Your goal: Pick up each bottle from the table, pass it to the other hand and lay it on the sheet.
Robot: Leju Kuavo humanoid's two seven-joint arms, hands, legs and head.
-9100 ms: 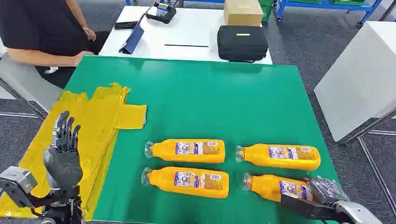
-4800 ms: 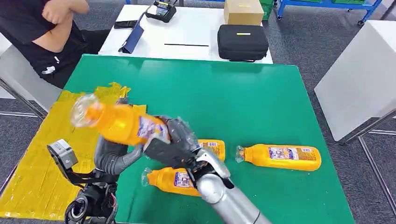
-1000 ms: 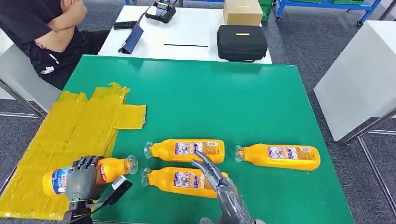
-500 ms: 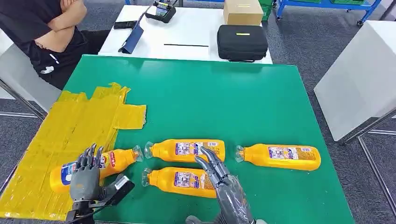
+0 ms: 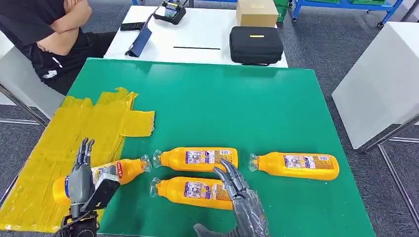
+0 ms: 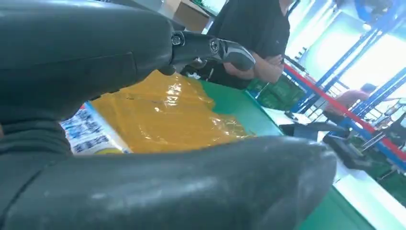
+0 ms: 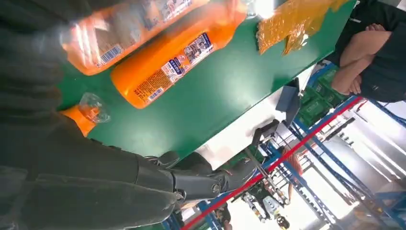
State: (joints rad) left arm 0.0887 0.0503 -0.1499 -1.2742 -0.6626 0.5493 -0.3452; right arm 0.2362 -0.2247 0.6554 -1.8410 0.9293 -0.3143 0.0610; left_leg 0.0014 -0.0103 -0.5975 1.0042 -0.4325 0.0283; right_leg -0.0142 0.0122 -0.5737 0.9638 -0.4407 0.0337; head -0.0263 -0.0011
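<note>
One orange bottle lies on its side at the near edge of the yellow sheet, its clear cap end reaching onto the green table. My left hand stands over that bottle's base end with its fingers raised and apart, holding nothing. The left wrist view has the bottle's label just past the hand. Three more orange bottles lie on the table: one in the middle, one nearer me, one to the right. My right hand hovers at the nearer bottle's base end, fingers spread.
A person sits with folded arms at the table's far left corner. Behind the green table, a white table carries a black case and a cardboard box. Another white table stands to the right.
My left hand has let go of the bottle on the sheet and lifted its fingers off it. The right hand has edged slightly rightward, still spread at the near bottle.
</note>
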